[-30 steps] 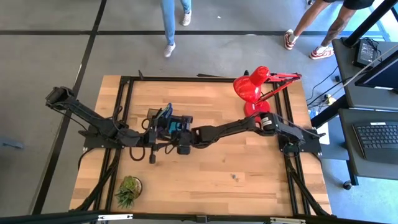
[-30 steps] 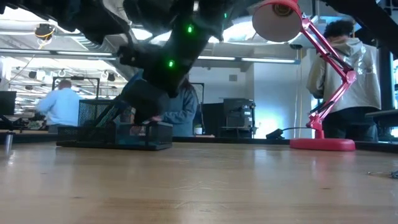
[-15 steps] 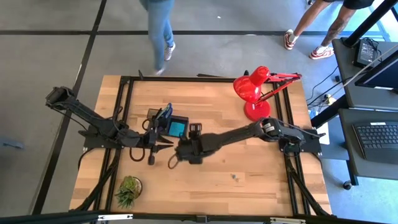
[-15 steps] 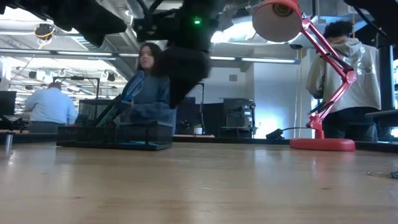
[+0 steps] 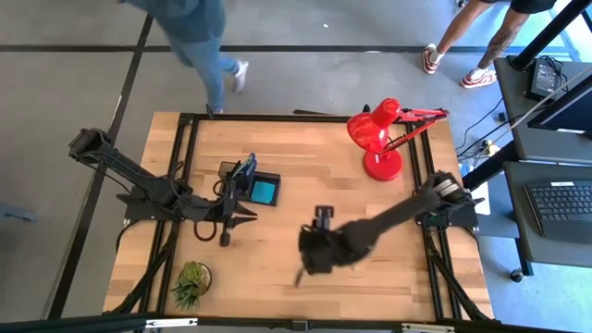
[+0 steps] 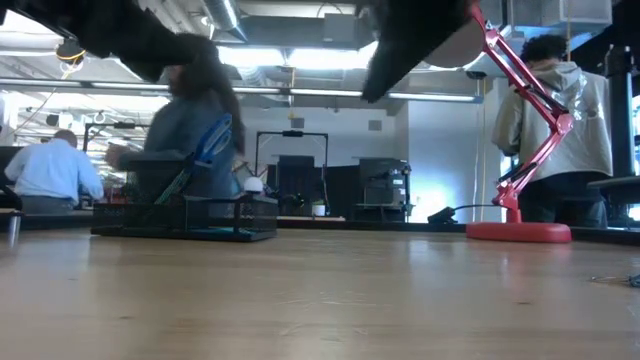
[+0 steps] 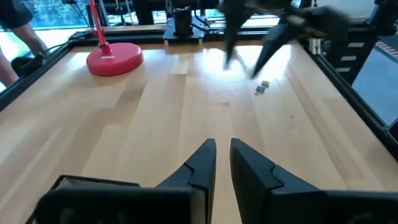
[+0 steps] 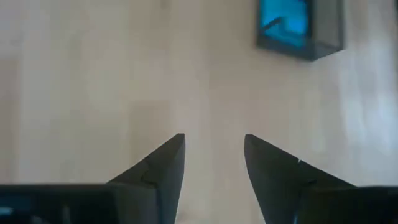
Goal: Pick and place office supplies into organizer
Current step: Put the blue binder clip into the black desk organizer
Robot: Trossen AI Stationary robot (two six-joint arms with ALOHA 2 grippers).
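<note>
- Black organizer (image 5: 250, 186) sits on the wooden desk (image 5: 388, 277), left of centre in the high view, its long axis running across the desk from left to right.
- Its taller cup end is on the left; blue-handled scissors (image 5: 248, 169) stand in it, leaning, handles up, as the low view also shows (image 6: 212, 143).
- Its low compartment on the right holds a cyan pad (image 5: 265, 192), lying flat.
- Left end effector (image 5: 242, 215) rests just in front of the organizer, pointing right; its fingers (image 7: 202, 163) are nearly pressed together with a thin gap, holding nothing.
- Right end effector (image 5: 303, 270) is over bare desk near the front middle, well apart from the organizer; its fingers (image 8: 165, 163) are spread and empty.
- Small loose items (image 5: 349, 263) lie on the desk just right of the right end effector; what they are I cannot tell.
- Red lamp (image 5: 379, 139) stands at the back right; a potted plant (image 5: 191, 280) at the front left.
- People stand beyond the desk.
</note>
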